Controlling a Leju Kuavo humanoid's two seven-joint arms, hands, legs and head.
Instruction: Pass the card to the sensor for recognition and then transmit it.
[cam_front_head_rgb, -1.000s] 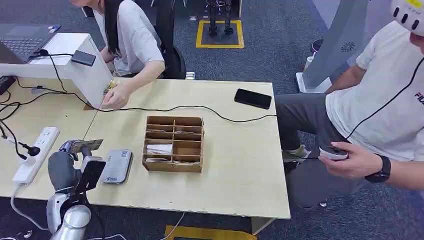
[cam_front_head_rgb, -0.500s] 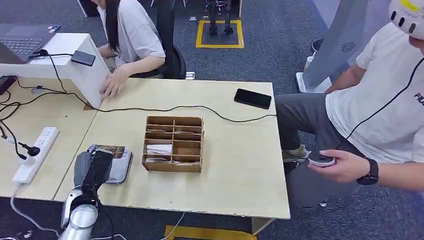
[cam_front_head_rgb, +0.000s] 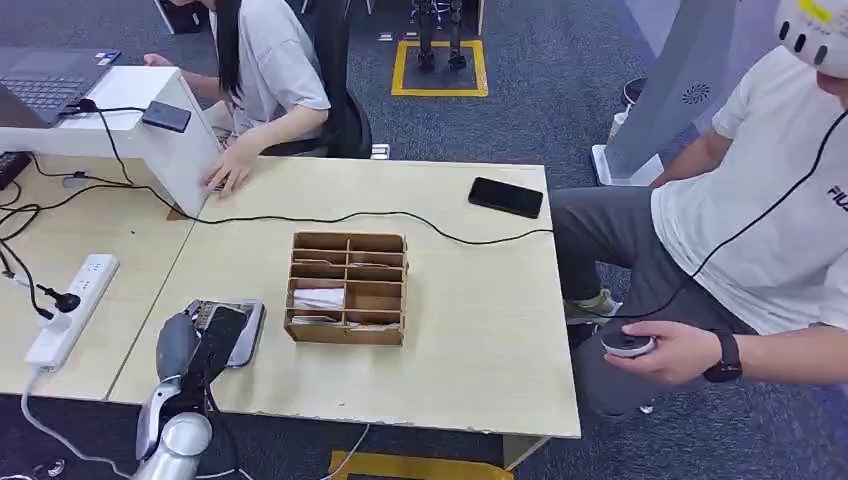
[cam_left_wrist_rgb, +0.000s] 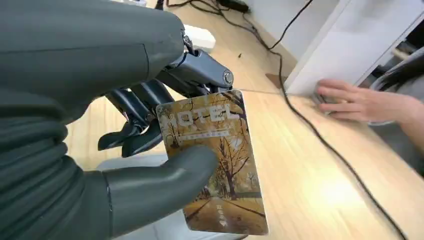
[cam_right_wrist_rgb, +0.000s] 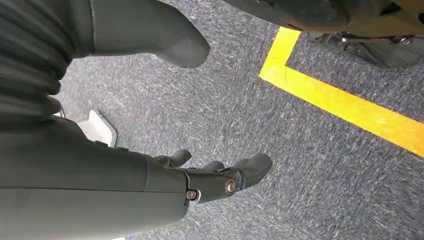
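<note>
- The left hand (cam_front_head_rgb: 205, 340) is sitting in the lower left of the head view, gripping the card (cam_left_wrist_rgb: 212, 160) between its thumb and the darker fingers (cam_left_wrist_rgb: 140, 120), face flat and turned outward, so that the card can be presented to a reader.
- The card is hovering directly over the grey sensor (cam_front_head_rgb: 248, 325), which is lying on the surface (cam_front_head_rgb: 470, 340) just left of the wooden divider box (cam_front_head_rgb: 348, 288); I cannot tell whether card and sensor are touching.
- Judging by this, the recognition step is under way and the handing-on is not yet done.
- The right hand (cam_right_wrist_rgb: 215, 180) is hanging over the carpet, its fingers loosely apart and holding nothing.
- A person's hand (cam_front_head_rgb: 228, 175) is resting by the white box in the upper left, perhaps waiting to receive the card.
</note>
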